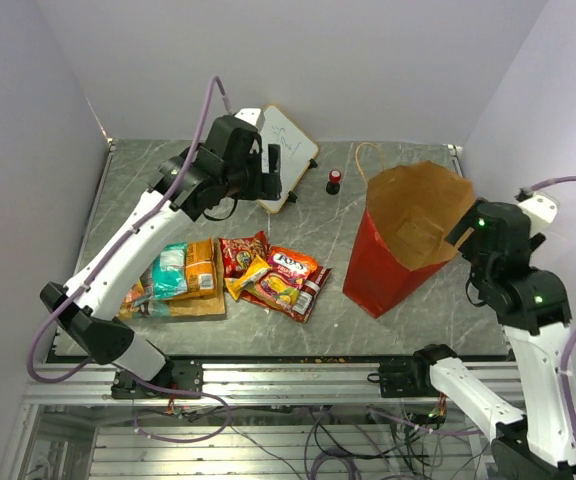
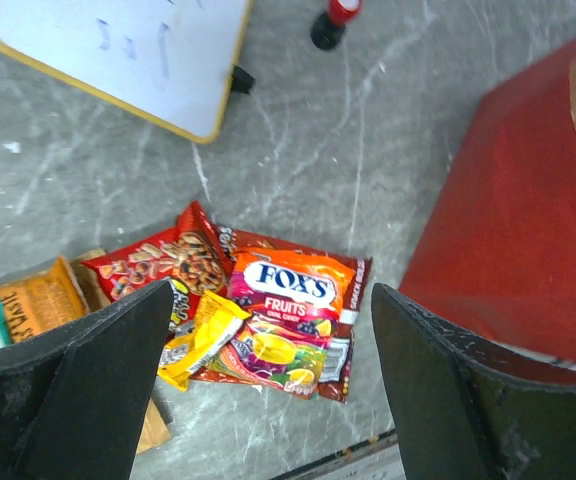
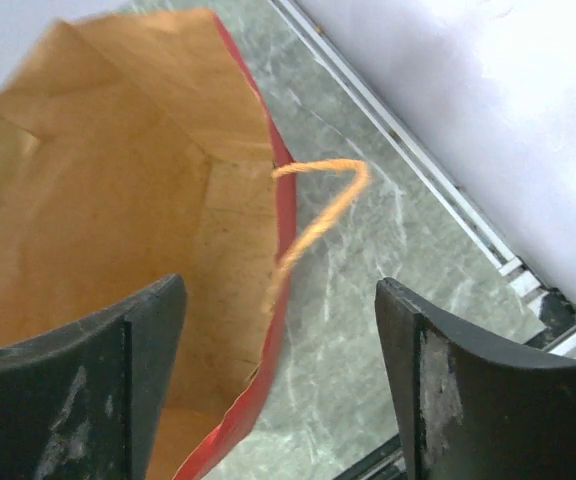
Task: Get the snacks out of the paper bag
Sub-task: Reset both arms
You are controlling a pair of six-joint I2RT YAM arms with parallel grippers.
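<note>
Tall paper bag, red outside and kraft brown inside [image 1: 373, 275], stands on the grey marbled bench [image 1: 138, 190], right of centre. Its mouth gapes upward and a thin twisted handle [image 3: 318, 210] arches off the rim.

The small flat crinkly snack packets [image 1: 268, 275] lie in a loose heap left of the bag, near it but not touching. They are an orange fruit-sweets packet [image 2: 288, 290], a red one [image 2: 168, 260], a yellow one [image 2: 203, 335], a teal one [image 1: 168, 270] and a tan-brown one [image 1: 200, 265].

Left hand [image 2: 270, 300] hangs above the heap, fingers wide apart and empty. Right hand [image 3: 278, 290] sits over the bag's rim by the handle, fingers spread and empty too.

We judge the emptying well advanced. The bag wall we can see is bare, but its floor is hidden from us. The next move calls for the right hand to go down through the mouth clear of the handle, keeping off the thin wall so the bag does not tip.
</note>
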